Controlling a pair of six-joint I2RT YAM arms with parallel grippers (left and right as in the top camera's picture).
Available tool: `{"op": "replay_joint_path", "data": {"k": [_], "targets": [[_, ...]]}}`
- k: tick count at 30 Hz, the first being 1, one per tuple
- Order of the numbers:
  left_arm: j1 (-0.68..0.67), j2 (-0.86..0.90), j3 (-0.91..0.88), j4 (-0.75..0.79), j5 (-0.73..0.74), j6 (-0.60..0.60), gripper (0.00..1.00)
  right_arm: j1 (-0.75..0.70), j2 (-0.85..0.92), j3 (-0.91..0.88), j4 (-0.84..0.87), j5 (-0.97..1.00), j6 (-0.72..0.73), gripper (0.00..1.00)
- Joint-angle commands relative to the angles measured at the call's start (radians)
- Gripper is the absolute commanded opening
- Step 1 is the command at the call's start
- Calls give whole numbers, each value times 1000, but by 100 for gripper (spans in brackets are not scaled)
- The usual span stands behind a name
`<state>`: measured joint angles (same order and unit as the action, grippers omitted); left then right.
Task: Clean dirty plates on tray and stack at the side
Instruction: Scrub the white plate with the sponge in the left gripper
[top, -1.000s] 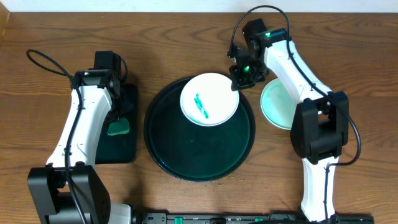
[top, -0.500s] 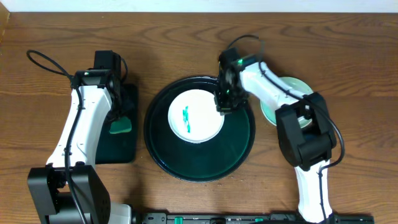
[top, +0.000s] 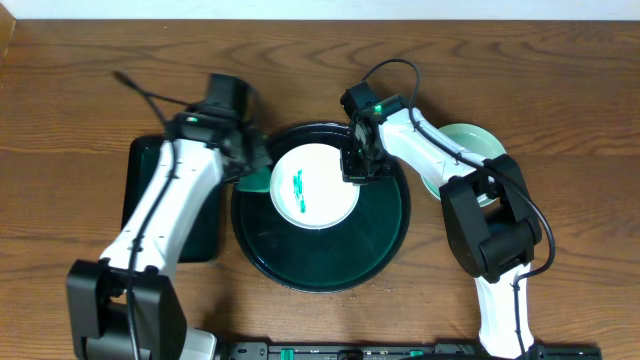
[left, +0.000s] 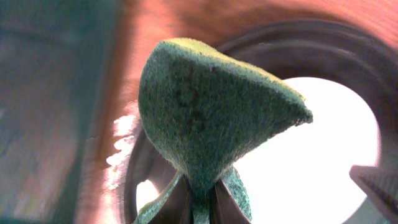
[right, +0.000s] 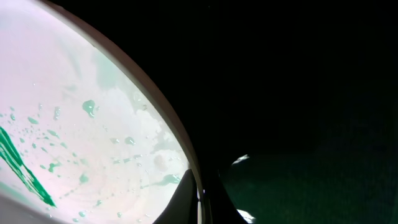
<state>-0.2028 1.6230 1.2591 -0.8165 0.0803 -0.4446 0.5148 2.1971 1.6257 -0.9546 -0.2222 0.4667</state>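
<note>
A: What's on the round tray (top: 300, 270)?
B: 1 white plate (top: 325, 205), mid-frame, with a teal smear (top: 298, 187) left of its centre.
A: And the arms?
B: The right gripper (top: 353, 168) is at the plate's right rim. The left gripper (top: 245, 165) holds a green sponge (top: 254, 181) at the tray's upper-left rim.
A: Elsewhere?
B: A mint plate (top: 470, 145) at right, and a rectangular tray (top: 140, 200) at left.

We see a brown wooden counter (top: 560, 60), its grain running side to side. Along its far edge lies a pale strip (top: 300, 8); we cannot tell whether it is a wall.
</note>
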Motion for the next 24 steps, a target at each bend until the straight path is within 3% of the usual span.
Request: {"op": "replay_joint_path", "data": {"k": [1,8,15,24], "targets": [[-58,45,5,19,17,11,7,26,19,-26,13,19,30,1],[-129,182,5,56,29,11,7,26,19,-26,13,19,30,1],[-164,278,5,97,150,26,7,26,19,-26,16,19,29,1],[-175,325,5,159,565,255,7,26,19,-26,19,19,29,1]]}}
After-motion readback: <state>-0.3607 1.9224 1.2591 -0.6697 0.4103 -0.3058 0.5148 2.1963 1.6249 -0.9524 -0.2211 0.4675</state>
